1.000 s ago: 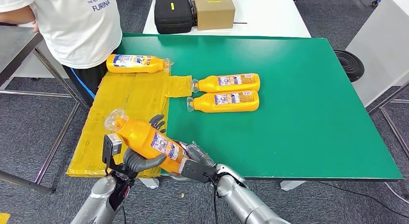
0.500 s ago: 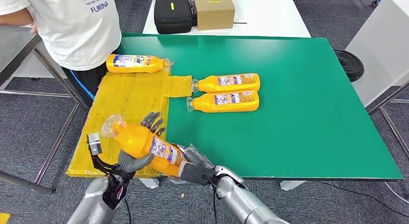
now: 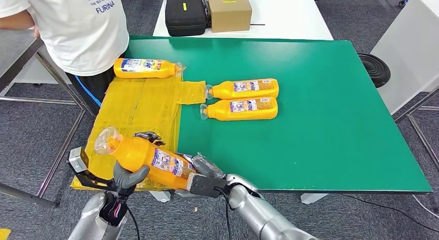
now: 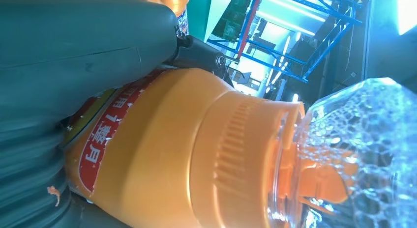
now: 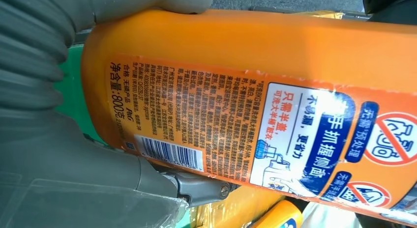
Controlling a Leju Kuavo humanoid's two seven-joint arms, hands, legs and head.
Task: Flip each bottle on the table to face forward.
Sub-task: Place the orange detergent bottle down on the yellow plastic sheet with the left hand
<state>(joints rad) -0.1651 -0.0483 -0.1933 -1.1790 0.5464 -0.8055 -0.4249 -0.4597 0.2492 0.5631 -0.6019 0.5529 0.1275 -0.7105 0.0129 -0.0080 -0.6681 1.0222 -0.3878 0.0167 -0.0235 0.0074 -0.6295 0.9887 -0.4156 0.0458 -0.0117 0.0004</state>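
An orange bottle (image 3: 155, 160) with a clear cap hangs over the near left table corner, cap pointing left, back label with barcode up. My left hand (image 3: 127, 177) grips it near the neck, thumb in front, fingers (image 3: 147, 137) behind. My right hand (image 3: 201, 171) holds its base end. The left wrist view shows the bottle's shoulder and cap (image 4: 196, 159) against the left hand (image 4: 74, 46). In the right wrist view the label (image 5: 255, 115) faces the camera beside the right hand (image 5: 49, 139). Three more orange bottles lie on their sides: one (image 3: 146, 68) far on the yellow sheet, two (image 3: 243, 88) (image 3: 241, 108) on the green table.
The green table (image 3: 321, 131) has a yellow sheet (image 3: 134, 108) over its left side. A person in a white shirt (image 3: 88, 28) stands at the far left corner. A black case (image 3: 185, 15) and a cardboard box (image 3: 229, 10) sit on the white table behind.
The held bottle has swung left and tilted more steeply, with its cap higher and further left. My left hand and wrist moved left with it; the right hand kept its hold.
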